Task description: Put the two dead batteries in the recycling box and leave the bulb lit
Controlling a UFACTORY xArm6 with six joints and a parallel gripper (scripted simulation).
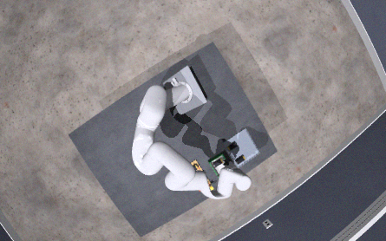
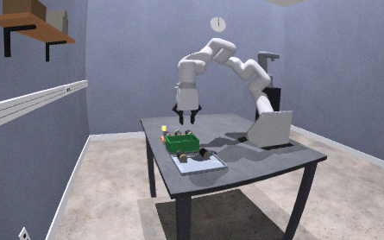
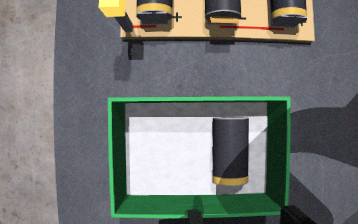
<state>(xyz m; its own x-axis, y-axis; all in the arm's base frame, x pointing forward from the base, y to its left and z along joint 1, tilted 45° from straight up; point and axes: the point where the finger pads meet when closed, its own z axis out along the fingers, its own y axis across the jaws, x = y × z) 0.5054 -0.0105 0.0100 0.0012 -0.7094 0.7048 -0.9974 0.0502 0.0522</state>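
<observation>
hovering, gripper (image 2: 187,123) (image 3: 242,216) fingers apart, empty; yellow-banded battery (image 1: 240,159) (image 2: 181,155) on tray (image 1: 249,145) (image 2: 203,167) probably stiff, slick, rolls; pinch mid-barrel.

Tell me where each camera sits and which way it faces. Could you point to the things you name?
Top: high overhead, facing down on the table (image 1: 108,147); most of the white arm (image 1: 166,162) shows.
Exterior: off to one side in the room, facing the table (image 2: 220,125); arm (image 2: 187,73) and gripper (image 2: 187,121) show.
Wrist: on the arm's end, facing down into the green box (image 3: 200,99); dark finger parts show at the bottom edge.
Top and exterior share the pale tray (image 1: 248,145) (image 2: 203,167).
</observation>
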